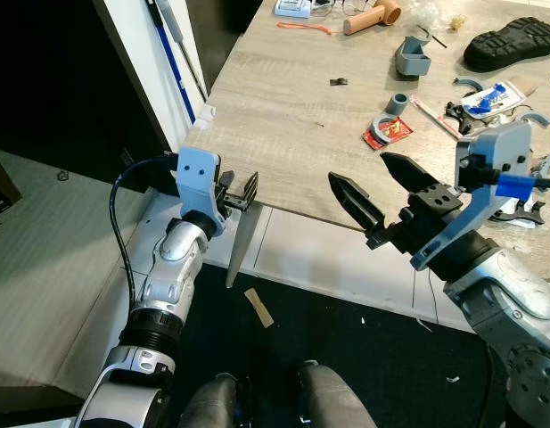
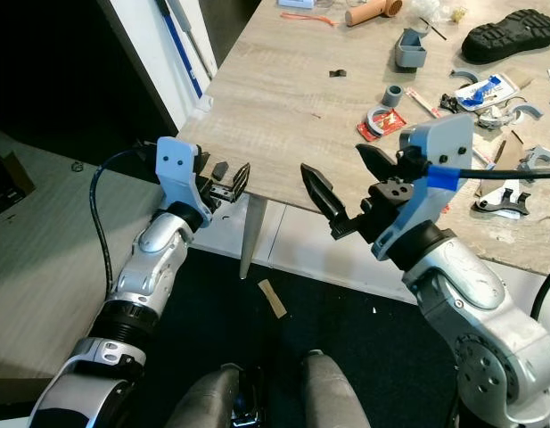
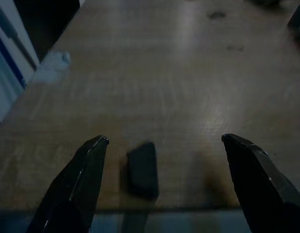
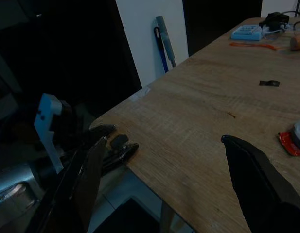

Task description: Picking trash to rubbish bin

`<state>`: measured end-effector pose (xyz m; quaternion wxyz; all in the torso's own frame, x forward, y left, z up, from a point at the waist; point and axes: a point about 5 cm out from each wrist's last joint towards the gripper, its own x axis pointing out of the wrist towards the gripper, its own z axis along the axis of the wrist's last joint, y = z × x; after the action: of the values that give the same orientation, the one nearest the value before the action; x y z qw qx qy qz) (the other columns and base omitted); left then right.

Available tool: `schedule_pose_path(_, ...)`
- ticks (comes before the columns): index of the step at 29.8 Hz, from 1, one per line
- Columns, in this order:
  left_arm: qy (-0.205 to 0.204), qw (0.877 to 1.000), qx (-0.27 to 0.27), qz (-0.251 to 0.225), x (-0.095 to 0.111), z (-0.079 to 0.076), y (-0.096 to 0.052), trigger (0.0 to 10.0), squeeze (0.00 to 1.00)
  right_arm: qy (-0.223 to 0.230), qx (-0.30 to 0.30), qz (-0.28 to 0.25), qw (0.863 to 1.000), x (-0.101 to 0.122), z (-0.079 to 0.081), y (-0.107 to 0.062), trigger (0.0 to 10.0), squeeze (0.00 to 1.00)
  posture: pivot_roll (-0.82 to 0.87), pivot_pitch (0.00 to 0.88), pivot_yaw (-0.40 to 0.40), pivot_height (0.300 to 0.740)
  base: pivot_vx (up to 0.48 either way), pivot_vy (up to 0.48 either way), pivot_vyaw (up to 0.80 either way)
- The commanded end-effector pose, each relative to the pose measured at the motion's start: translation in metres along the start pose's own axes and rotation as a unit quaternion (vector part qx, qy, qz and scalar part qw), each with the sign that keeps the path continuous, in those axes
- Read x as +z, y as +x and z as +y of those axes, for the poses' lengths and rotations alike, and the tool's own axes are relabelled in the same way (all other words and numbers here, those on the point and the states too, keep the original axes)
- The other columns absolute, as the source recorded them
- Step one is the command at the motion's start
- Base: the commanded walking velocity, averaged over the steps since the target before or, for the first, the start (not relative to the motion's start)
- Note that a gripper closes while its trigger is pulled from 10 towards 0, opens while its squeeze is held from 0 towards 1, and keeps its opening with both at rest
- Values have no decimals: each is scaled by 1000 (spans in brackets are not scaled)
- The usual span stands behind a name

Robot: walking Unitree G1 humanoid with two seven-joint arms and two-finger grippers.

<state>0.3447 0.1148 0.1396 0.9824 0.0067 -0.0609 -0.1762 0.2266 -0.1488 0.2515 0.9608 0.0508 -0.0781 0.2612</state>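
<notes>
A small black piece (image 3: 142, 169) lies on the near left corner of the wooden table (image 1: 283, 125). My left gripper (image 1: 238, 192) is at that corner, open, with one finger on each side of the piece and apart from it. My right gripper (image 1: 359, 169) hovers open just in front of the table's near edge, further right, with nothing between its fingers. A red wrapper (image 1: 388, 132) with a grey ring on it lies on the table beyond the right gripper. Another small black scrap (image 1: 338, 82) lies further back.
The table's right part holds a black shoe sole (image 1: 511, 43), a grey holder (image 1: 412, 56), a blue-and-white packet (image 1: 490, 98) and several small parts. A tan paper scrap (image 1: 258, 308) lies on the dark floor by the table leg (image 1: 238, 251). A blue-handled tool (image 1: 172, 62) leans on the white wall.
</notes>
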Motion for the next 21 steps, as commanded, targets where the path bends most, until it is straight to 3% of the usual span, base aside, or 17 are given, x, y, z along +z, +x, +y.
schedule_pose_path(1, 17, 999, 18, 32, -15, 7, -6, 10000, 0, -8, 4, -9, 1000, 6, 3, -3, 10000, 0, -246, 264, 92, 740, 0, 0, 0)
schedule_pose_path(6, 21, 998, 34, 50, -21, 10, -6, 10000, 0, -9, 3, -9, 1000, 7, 3, -3, 10000, 0, -250, 264, 92, 740, 0, 0, 0)
schedule_pose_path(15, -44, 993, 71, 78, -29, 19, -2, 10000, 0, -9, -1, -11, 1000, 10, 2, -2, 10000, 0, -261, 261, 92, 740, 0, 0, 0)
schedule_pose_path(19, -56, 993, 58, 91, -33, 16, -1, 10000, 0, -10, -3, -13, 1000, 12, 1, -1, 10000, 0, -263, 259, 91, 740, 0, 0, 0)
schedule_pose_path(20, -56, 993, 57, 92, -33, 16, -1, 5882, 0, -10, -3, -13, 1000, 12, 1, -1, 10000, 0, -263, 259, 91, 740, 0, 0, 0)
schedule_pose_path(21, -49, 994, 39, 90, -34, 11, -2, 0, 0, -11, -4, -14, 1000, 12, 0, -1, 10000, 0, -263, 259, 90, 740, 0, 0, 0)
